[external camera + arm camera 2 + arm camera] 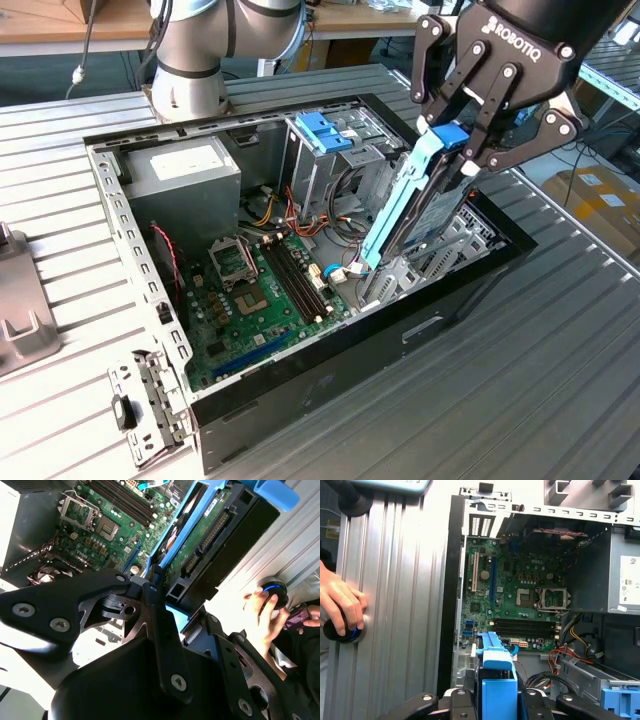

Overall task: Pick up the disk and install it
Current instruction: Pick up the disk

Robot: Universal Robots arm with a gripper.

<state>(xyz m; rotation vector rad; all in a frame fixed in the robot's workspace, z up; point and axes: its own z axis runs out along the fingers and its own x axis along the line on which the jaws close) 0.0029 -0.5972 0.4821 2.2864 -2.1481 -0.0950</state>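
Observation:
The disk [428, 215] is a dark metal drive in light blue plastic rails. It hangs steeply tilted over the right end of the open computer case [300, 400] in the exterior view, its lower end still above the metal brackets inside. My gripper [455, 150] is shut on its upper end, at the blue tab. The second wrist view shows the disk's green circuit-board underside [200, 545] running out from my gripper [167, 605]. In the first wrist view the blue rail [497, 675] stands between the fingers [462, 700].
Inside the case lie a green motherboard [260, 300], a grey power supply box [185, 170] and an upright metal cage with a blue top [325, 135], with loose cables between. A person's hand [340, 605] rests on a black knob on the ribbed table [540, 380].

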